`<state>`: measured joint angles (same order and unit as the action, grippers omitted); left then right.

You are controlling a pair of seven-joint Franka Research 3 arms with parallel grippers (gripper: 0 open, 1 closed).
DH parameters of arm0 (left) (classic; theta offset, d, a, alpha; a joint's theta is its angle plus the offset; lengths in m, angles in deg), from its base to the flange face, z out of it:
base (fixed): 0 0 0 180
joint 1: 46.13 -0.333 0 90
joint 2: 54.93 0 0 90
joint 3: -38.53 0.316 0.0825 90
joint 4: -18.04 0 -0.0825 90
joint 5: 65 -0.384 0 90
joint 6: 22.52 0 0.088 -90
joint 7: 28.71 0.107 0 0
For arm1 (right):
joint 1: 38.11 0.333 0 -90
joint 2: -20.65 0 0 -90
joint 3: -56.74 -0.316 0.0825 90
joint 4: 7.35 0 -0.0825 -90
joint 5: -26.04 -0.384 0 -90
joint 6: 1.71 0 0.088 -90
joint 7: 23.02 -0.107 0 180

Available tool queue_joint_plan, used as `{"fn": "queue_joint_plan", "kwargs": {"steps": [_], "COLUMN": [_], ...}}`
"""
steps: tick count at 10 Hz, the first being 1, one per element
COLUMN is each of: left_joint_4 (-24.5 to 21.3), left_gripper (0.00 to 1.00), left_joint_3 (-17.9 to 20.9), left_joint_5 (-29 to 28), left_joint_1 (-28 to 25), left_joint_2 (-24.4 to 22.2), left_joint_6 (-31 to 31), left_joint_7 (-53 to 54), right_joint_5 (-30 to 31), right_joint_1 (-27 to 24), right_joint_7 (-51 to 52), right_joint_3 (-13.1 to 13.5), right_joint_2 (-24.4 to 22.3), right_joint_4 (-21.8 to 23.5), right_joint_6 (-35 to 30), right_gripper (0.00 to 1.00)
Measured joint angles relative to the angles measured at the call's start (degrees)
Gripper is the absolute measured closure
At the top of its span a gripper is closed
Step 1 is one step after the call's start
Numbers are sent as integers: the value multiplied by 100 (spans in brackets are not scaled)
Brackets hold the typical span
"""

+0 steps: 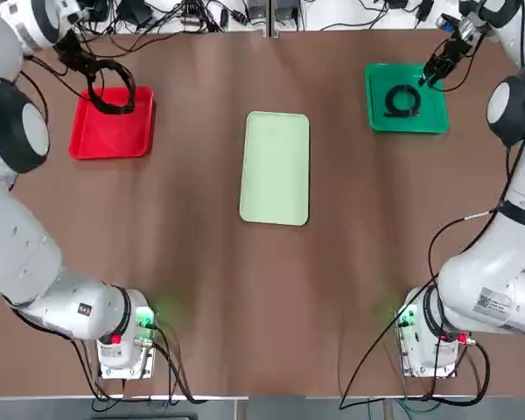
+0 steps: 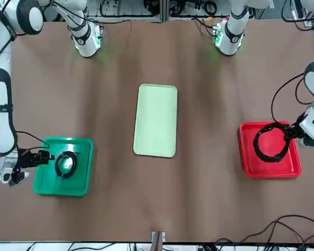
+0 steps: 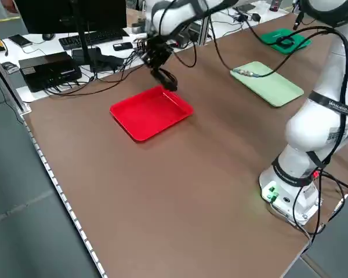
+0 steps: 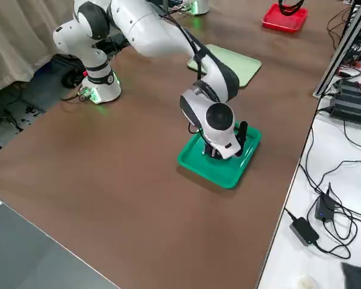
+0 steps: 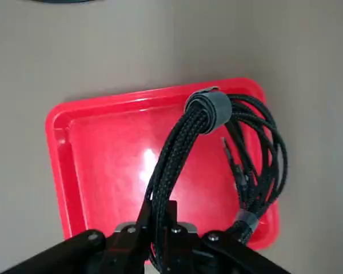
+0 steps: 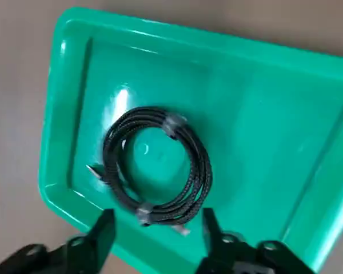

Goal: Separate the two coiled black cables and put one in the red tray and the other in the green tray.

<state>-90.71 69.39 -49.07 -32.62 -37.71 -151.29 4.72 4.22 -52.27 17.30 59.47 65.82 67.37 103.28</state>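
You can't see the left gripper's (image 5: pixel 160 251) fingertips in the left wrist view: the black cable coil (image 5: pixel 217 165) covers them where they pinch it, and the picture's edge at six o'clock cuts off the gripper body. From the right side, the right arm's wrist hides most of the green tray's (image 4: pixel 195 164) floor and the coil on it. From the left side, the green tray (image 3: pixel 285 41) at one o'clock is too small for you to make out its coil clearly.
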Motion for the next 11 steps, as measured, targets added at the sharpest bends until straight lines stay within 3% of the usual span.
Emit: {"fn": "queue_joint_plan", "kwargs": {"steps": [1,2,4,7,10,11], "left_joint_4": [6,19,103,261,377,377], "left_gripper": [89,89,87,43,0,0], "left_joint_3": [8,9,-2,12,9,-134], "left_joint_5": [464,789,1114,1131,647,207], "left_joint_1": [-206,-355,-390,-397,-480,-493], "left_joint_2": [227,452,776,833,391,56], "left_joint_6": [-65,-100,-145,-143,24,242], "left_joint_7": [634,1091,1387,1447,1102,562], "right_joint_5": [97,177,302,1104,1186,1273], "right_joint_1": [-2,-3,7,160,377,473], "right_joint_7": [0,0,-105,-1052,-1945,-2110], "right_joint_3": [36,79,103,82,76,73], "right_joint_2": [0,-15,-216,-1197,-2230,-2563], "right_joint_4": [-46,-104,-229,-326,-348,-352], "right_joint_6": [4,4,7,-771,-2052,-2478], "right_gripper": [7,0,0,0,0,0]}}
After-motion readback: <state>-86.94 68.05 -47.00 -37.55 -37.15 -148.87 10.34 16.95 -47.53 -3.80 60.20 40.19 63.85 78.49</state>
